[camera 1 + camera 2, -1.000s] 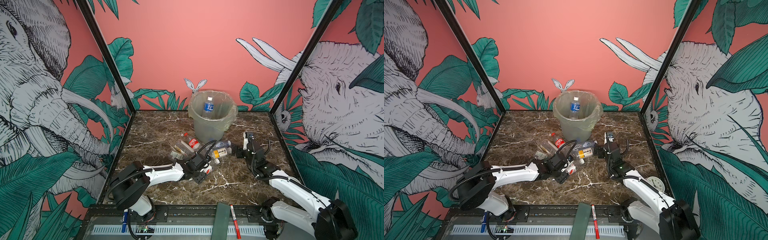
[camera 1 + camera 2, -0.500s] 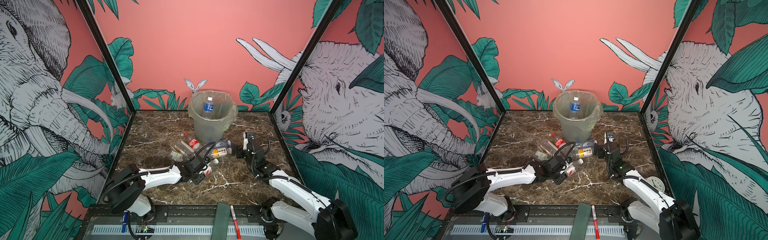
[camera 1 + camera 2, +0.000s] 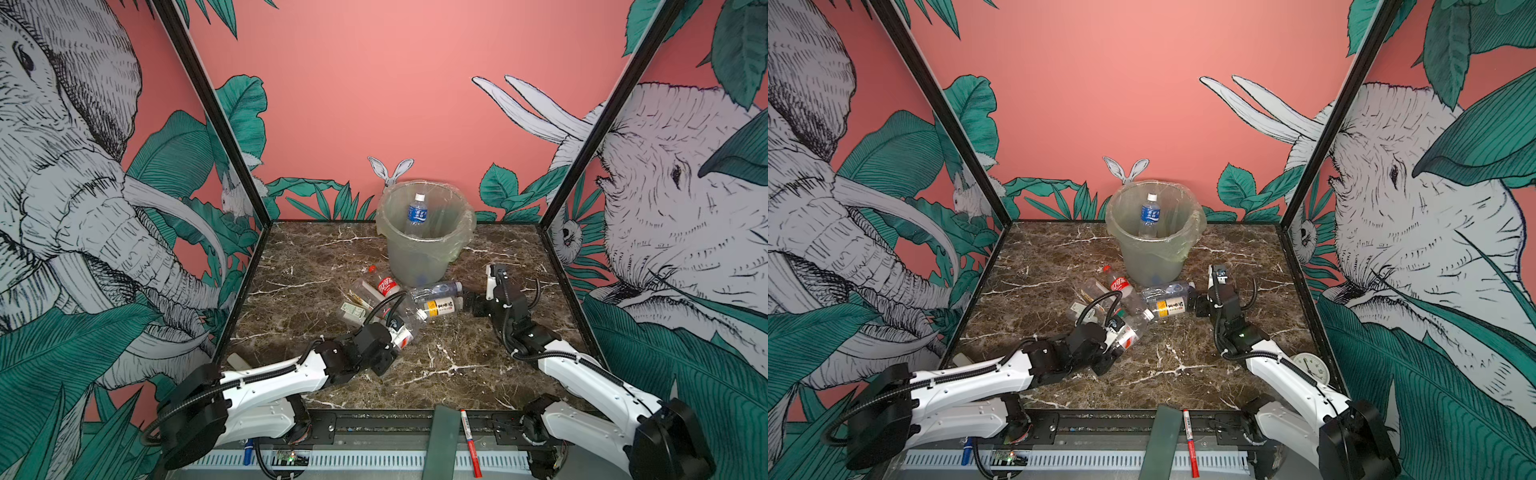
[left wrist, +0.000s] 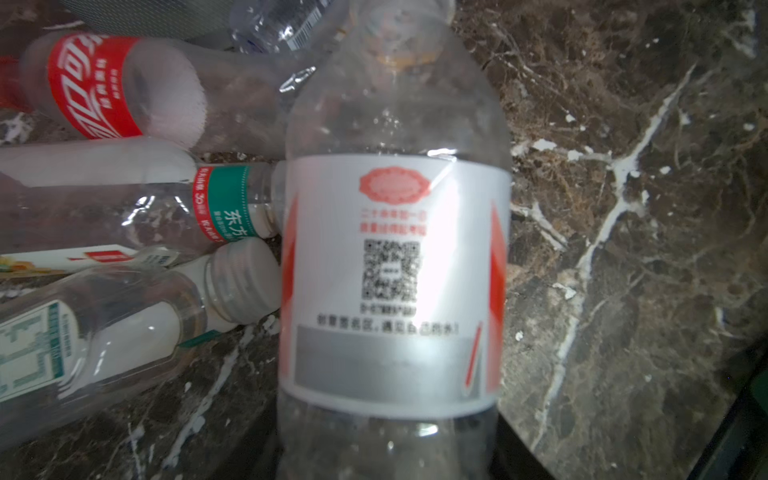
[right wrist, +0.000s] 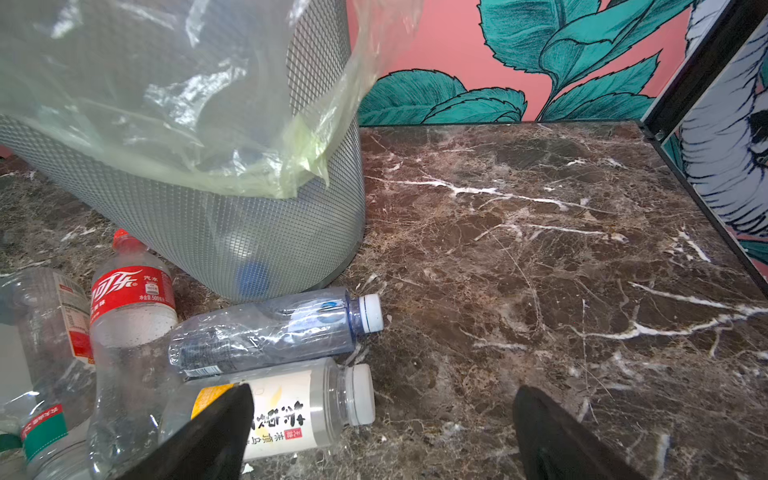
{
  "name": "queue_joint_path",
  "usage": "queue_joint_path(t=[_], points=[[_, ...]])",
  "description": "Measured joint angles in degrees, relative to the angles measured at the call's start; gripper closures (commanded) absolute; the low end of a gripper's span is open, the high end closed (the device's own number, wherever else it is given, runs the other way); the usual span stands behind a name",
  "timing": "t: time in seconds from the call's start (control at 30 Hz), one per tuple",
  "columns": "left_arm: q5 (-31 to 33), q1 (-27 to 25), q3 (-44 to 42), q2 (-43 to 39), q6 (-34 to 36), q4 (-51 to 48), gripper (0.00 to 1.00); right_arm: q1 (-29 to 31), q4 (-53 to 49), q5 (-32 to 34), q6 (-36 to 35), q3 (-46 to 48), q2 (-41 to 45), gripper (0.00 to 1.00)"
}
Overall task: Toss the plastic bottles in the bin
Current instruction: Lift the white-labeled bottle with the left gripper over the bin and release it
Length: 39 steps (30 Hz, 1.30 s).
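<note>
The bin (image 3: 419, 266) stands at the back of the surface (image 3: 311, 257). One blue-label bottle (image 3: 417, 214) is upright inside it. The other bottles lie crowded together just in front of it, among them a cola bottle (image 3: 385, 286) and a yellow-label bottle (image 3: 440, 307).

The change is on the left. The left fingers (image 3: 386, 358), apart a second ago, have closed on a white-and-red-label bottle (image 4: 395, 270), apparently near its base. The left arm (image 3: 270, 378) has drawn back a little toward its own end of the surface, so that bottle now sits on the near side of the others.

The grip looks made, so a lift and a carry over the bin's rim is probably next. The thin plastic may buckle or slip on the way.

The right fingers (image 5: 208, 436) have not moved. They stand wide apart and empty, low beside the cap end of the yellow-label bottle.
</note>
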<state>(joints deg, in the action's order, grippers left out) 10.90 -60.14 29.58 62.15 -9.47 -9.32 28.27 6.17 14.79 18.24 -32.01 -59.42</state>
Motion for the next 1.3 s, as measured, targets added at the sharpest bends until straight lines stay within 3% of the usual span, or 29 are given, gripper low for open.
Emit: queue_joint_path(t=[0.43, 0.6, 0.8, 0.9, 0.97, 1.03, 1.13, 1.2, 1.3], points=[[8.0, -0.2, -3.7, -23.0, -0.7, -0.3, 0.48, 0.0, -0.1, -0.6, 0.3, -0.1, -0.1, 0.01], [9.9, -0.2, 0.7, -22.6, 1.0, -1.8, 0.47, 0.0, -0.2, -0.9, 0.6, -0.8, -0.4, 0.01], [10.5, 1.3, 17.8, -10.2, 6.8, -1.5, 0.46, 0.0, -0.8, -1.5, 0.7, -1.2, -0.4, 0.01], [6.3, 6.7, 32.7, 1.0, 9.4, -0.8, 0.44, 0.0, -0.9, -1.9, 0.8, -1.5, -0.9, 0.01], [3.2, 11.3, 46.7, 11.3, 11.0, -0.3, 0.29, 0.0, -0.9, -2.3, 1.0, -1.9, -1.5, 0.01], [0.8, 14.4, 61.8, 21.8, 12.4, -1.2, 0.01, 0.0, -1.0, -2.5, 1.1, -2.2, -2.1, 0.01], [-0.4, 17.2, 79.4, 34.1, 13.0, -2.6, 0.01, 0.0, -1.4, -3.0, 1.3, -2.5, -2.6, 0.01], [-0.1, 18.0, 83.1, 37.4, 13.2, -3.3, 0.01, -0.2, -1.5, -3.3, 1.4, -2.5, -2.6, 0.01], [0.0, 18.2, 79.5, 36.3, 13.2, -3.8, 0.01, -0.3, -1.7, -3.5, 1.8, -2.5, -2.4, 0.01]])
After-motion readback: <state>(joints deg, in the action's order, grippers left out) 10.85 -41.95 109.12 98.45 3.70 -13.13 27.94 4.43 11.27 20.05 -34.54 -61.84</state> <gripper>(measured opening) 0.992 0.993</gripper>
